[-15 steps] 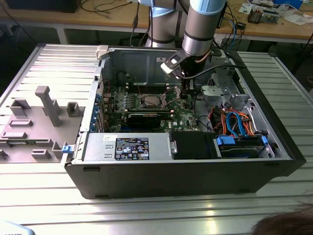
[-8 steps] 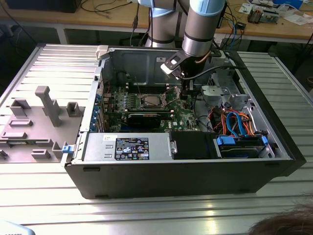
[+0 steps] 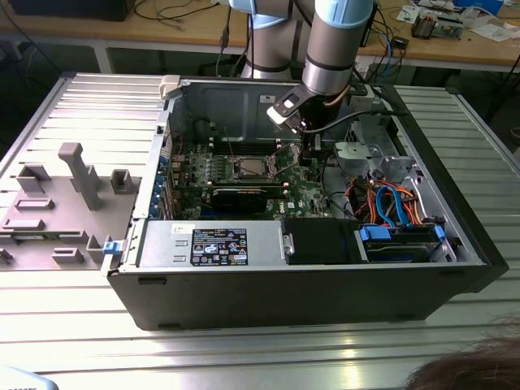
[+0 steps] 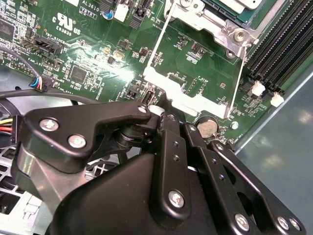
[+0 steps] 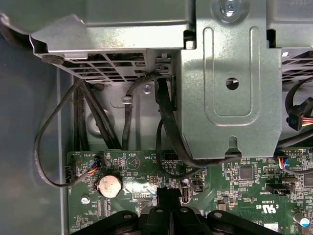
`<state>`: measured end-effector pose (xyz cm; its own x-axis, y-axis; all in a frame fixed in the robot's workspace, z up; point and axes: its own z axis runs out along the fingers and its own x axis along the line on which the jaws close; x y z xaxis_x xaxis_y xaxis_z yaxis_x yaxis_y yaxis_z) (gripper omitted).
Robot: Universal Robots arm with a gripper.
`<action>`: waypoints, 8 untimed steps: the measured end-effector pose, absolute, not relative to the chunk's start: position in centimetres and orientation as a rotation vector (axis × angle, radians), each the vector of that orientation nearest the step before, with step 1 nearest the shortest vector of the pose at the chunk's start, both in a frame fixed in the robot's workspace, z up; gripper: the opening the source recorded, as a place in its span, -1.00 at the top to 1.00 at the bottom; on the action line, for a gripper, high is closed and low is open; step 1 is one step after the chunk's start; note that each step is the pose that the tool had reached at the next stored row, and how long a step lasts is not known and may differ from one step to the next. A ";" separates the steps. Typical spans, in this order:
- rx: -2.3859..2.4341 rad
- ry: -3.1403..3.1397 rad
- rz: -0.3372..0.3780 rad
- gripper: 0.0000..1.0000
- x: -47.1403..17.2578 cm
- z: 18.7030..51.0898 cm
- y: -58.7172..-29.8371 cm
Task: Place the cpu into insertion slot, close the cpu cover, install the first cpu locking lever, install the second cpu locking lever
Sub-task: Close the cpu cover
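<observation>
Cpu cover [image 4: 195, 103] open in second wrist view, hand [image 4: 164, 115] clenched nr its edge

In the exterior view we find the insertion slot [image 3: 248, 168], at frame centre, too small to tell its contents; the arm [image 3: 329, 57] hides the board [image 3: 213, 175] beside it. In the second wrist view the gripper [image 4: 164, 117] covers one edge of the cpu cover [image 4: 190, 100].

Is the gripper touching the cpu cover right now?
Cannot tell. In the second wrist view the gripper overlaps an edge of the cpu cover, hiding any contact or gap.
</observation>
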<state>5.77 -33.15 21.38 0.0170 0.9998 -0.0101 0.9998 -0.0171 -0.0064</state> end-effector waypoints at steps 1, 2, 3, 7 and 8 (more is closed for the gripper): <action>2.239 2.201 -0.018 0.79 5.8 21.4 -33.1; 2.238 2.201 -0.018 0.79 5.8 21.3 -33.1; 2.238 2.201 -0.018 0.79 5.8 21.3 -33.1; 2.238 2.201 -0.018 0.79 5.8 21.2 -33.1; 2.238 2.201 -0.018 0.79 5.8 21.2 -33.1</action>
<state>5.77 -33.15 21.17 0.0170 0.9998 -0.0101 0.9998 -0.0171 -0.0065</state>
